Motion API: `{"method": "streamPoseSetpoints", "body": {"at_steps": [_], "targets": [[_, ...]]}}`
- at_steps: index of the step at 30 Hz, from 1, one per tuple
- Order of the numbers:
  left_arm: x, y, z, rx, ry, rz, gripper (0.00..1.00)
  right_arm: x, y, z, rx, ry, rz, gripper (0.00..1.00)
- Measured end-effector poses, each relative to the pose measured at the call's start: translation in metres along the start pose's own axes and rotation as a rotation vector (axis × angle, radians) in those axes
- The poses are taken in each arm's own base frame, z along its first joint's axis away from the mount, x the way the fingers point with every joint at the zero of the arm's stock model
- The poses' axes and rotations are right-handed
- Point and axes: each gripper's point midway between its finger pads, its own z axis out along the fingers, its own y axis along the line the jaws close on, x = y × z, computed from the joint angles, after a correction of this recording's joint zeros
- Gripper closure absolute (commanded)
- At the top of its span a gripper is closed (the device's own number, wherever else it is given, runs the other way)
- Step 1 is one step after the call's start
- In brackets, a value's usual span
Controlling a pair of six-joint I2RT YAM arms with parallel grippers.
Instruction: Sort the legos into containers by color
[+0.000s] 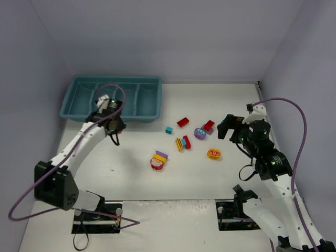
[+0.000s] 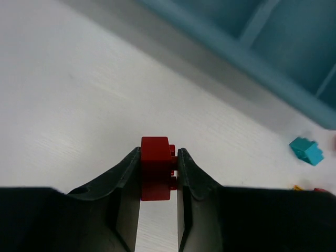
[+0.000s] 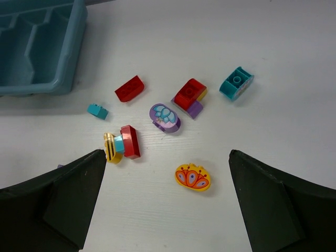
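My left gripper (image 2: pixel 158 156) is shut on a red brick (image 2: pixel 155 168) and holds it above the table, just in front of the teal tray (image 2: pixel 262 65). In the top view this gripper (image 1: pixel 116 137) is below the tray's (image 1: pixel 115 78) near wall. My right gripper (image 3: pixel 165 156) is open and empty above a yellow-orange flower piece (image 3: pixel 192 177). Loose legos lie ahead of it: a red brick (image 3: pixel 129 88), a small teal brick (image 3: pixel 97 111), a purple round piece (image 3: pixel 165 117), a red-purple-yellow stack (image 3: pixel 189 95), a teal round piece (image 3: pixel 236 84) and a yellow-teal-red stack (image 3: pixel 122 143).
A purple-yellow-red round stack (image 1: pixel 158 160) lies mid-table. The small teal brick (image 2: pixel 306 150) also shows in the left wrist view, to the right. Grey walls close in the table at the back and sides. The right gripper (image 1: pixel 227 126) sits at the right of the lego cluster.
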Motion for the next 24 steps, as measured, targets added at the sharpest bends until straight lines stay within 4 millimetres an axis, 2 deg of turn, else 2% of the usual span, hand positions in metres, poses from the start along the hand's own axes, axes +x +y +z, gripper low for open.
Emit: {"method": "streamPoseSetpoints", "body": {"at_steps": [3,6,8,10,12,14,19,20,21,23,24], "targets": [[-0.069,0.016,-0.031,0.042,-0.146,0.038,1.00,0.005,0.014,0.001,-0.053,0.027,-0.015,0.00],[-0.135,0.041,-0.054,0.041,-0.272,0.090,1.00,0.011,0.033,-0.001,-0.120,0.054,-0.040,0.00],[-0.171,0.057,-0.058,0.026,-0.322,0.114,1.00,0.014,0.045,-0.004,-0.165,0.066,-0.055,0.00],[-0.201,0.069,-0.052,0.013,-0.337,0.148,1.00,0.014,0.055,-0.008,-0.210,0.072,-0.062,0.00],[-0.225,0.078,-0.033,-0.004,-0.334,0.178,1.00,0.013,0.057,-0.008,-0.215,0.073,-0.058,0.00],[-0.240,0.085,-0.007,-0.018,-0.304,0.212,1.00,0.014,0.059,-0.007,-0.222,0.082,-0.049,0.00],[-0.255,0.095,0.076,-0.011,-0.204,0.233,0.92,0.020,0.062,-0.003,-0.227,0.114,-0.021,0.00],[-0.255,0.097,0.091,-0.010,-0.184,0.232,0.89,0.021,0.063,-0.003,-0.228,0.117,-0.019,0.00],[-0.254,0.099,0.105,-0.011,-0.165,0.231,0.78,0.021,0.063,-0.003,-0.229,0.117,-0.015,0.00],[-0.254,0.103,0.130,-0.019,-0.138,0.228,0.68,0.021,0.063,-0.003,-0.229,0.117,-0.011,0.00],[-0.254,0.106,0.141,-0.024,-0.129,0.226,0.56,0.021,0.063,-0.003,-0.228,0.117,-0.008,0.00]]}}
